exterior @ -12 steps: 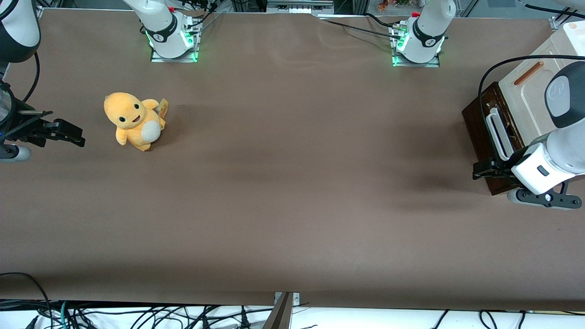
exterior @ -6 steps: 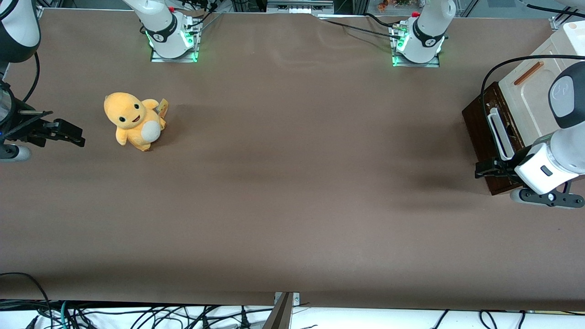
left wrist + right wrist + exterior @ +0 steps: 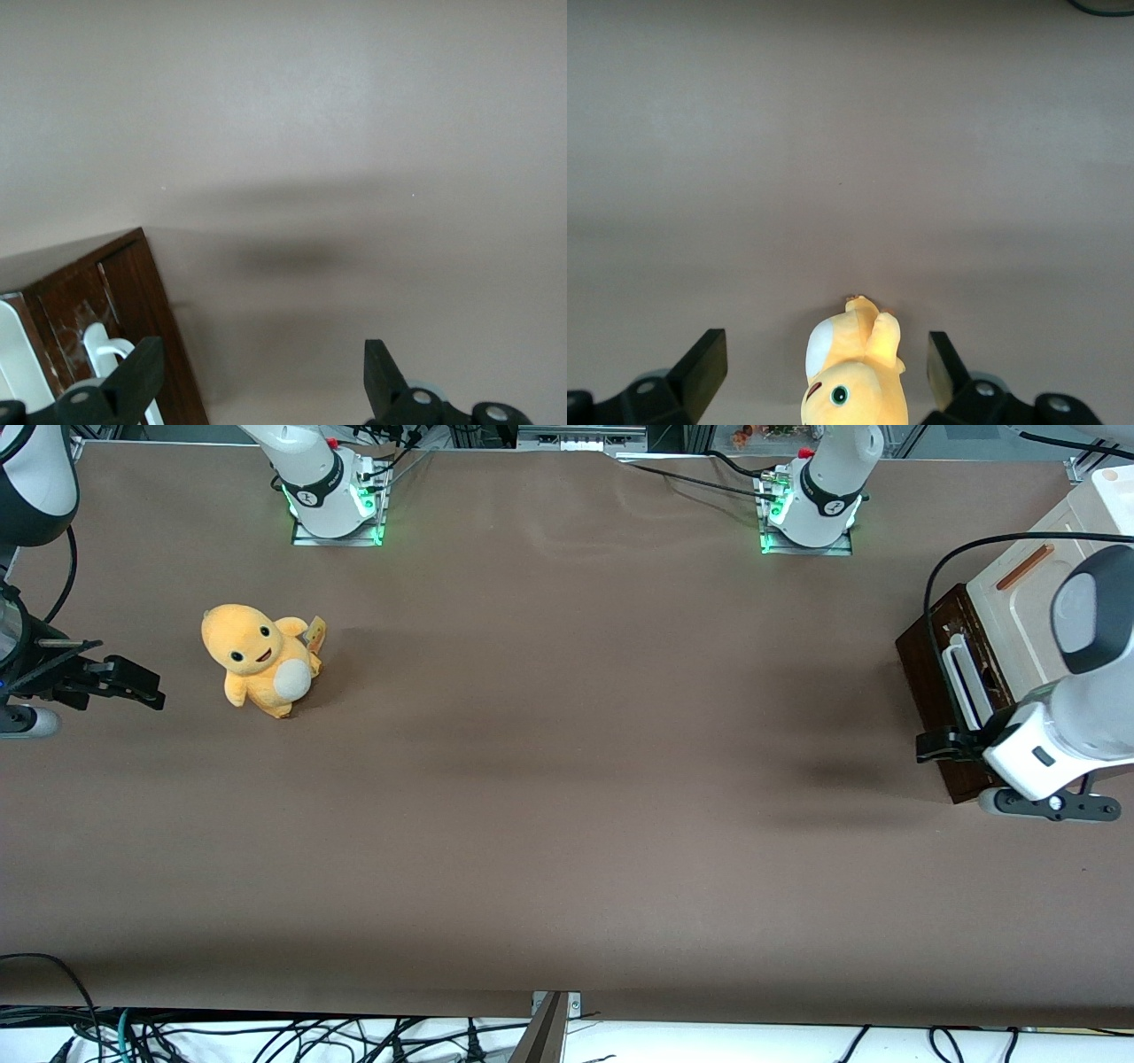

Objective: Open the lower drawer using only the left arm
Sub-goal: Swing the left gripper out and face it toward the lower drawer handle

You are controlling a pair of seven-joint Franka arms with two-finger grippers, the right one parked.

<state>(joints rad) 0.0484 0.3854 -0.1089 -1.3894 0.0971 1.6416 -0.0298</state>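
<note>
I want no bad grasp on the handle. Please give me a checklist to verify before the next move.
1. Gripper open: ok, fingers wide apart.
2. Gripper holds nothing: ok.
3. Gripper beside the handle's near end: ok.
4. Handle between the fingers: not ok; in the wrist view it sits at one finger.
5. Lower drawer pulled out: cannot tell.
6. Plush toy away from the drawer, toward the parked arm's end: ok.

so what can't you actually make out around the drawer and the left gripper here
- Front view: the left arm covers part of the lower drawer, so how far it has come out cannot be told.
- Left wrist view: the white handle is cut off by the picture's edge; contact with the gripper is not visible. The gripper itself is open, beside the drawer front.
- No view shows the drawer's inside.
- Front view: the cabinet runs off the picture's edge.
</note>
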